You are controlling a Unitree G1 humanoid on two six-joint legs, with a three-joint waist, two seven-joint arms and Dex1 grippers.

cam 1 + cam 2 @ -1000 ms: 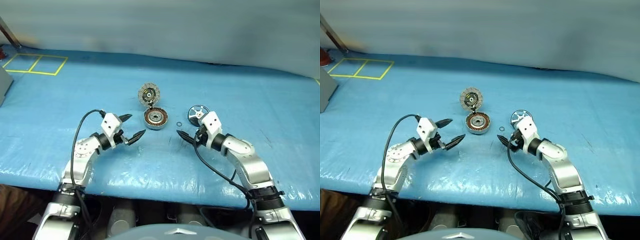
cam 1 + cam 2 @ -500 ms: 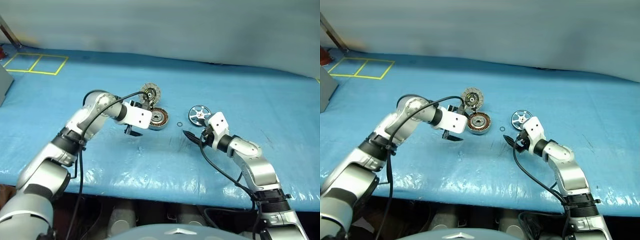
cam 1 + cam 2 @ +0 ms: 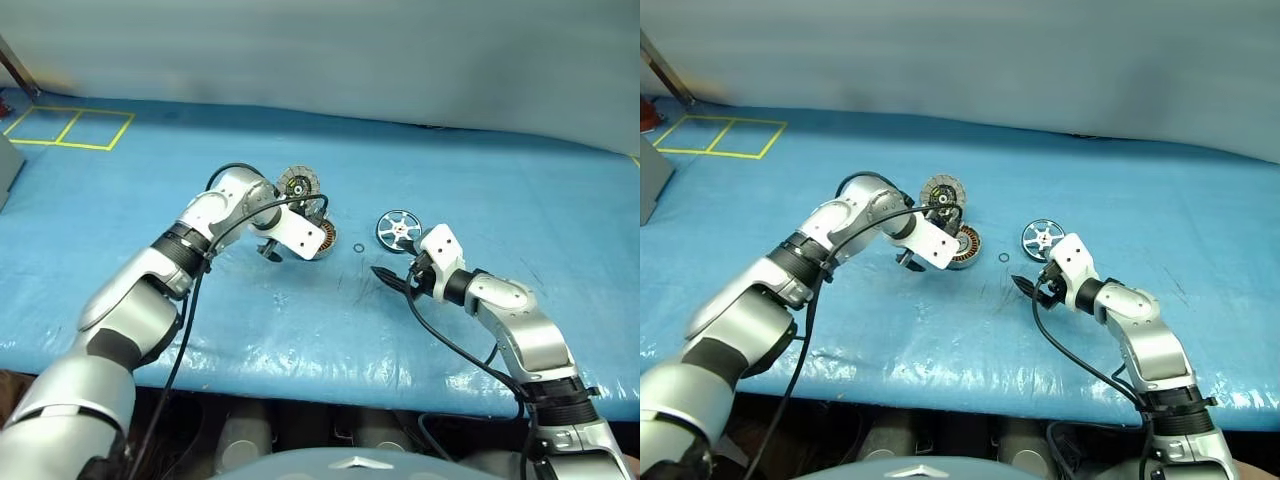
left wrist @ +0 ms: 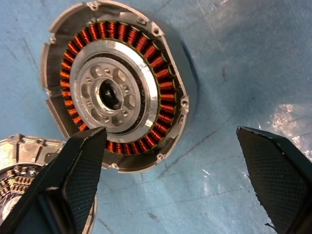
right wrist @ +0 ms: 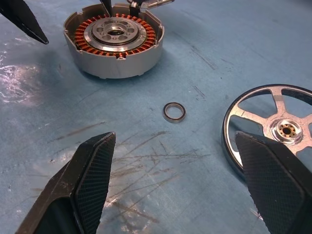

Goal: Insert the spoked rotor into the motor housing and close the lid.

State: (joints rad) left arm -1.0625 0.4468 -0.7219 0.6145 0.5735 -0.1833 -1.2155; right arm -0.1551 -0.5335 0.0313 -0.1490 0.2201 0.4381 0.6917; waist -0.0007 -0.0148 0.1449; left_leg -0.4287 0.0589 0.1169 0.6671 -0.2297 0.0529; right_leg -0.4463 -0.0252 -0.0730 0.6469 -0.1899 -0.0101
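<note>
We see the spoked rotor [image 3: 397, 228] lying flat on the blue table cover [image 3: 480, 190], well apart from the motor housing [image 4: 117, 92] at its 9 o'clock. The lid [image 3: 298, 183] stands open at the housing's 11 o'clock, joined at its edge. A tiny black ring [image 5: 174, 111] lies between housing and rotor. Our left gripper [image 4: 175, 165] hangs over the housing, fingers wide and empty. Our right gripper [image 5: 180, 175], also spread wide and empty, sits at the rotor's 6 o'clock.
</note>
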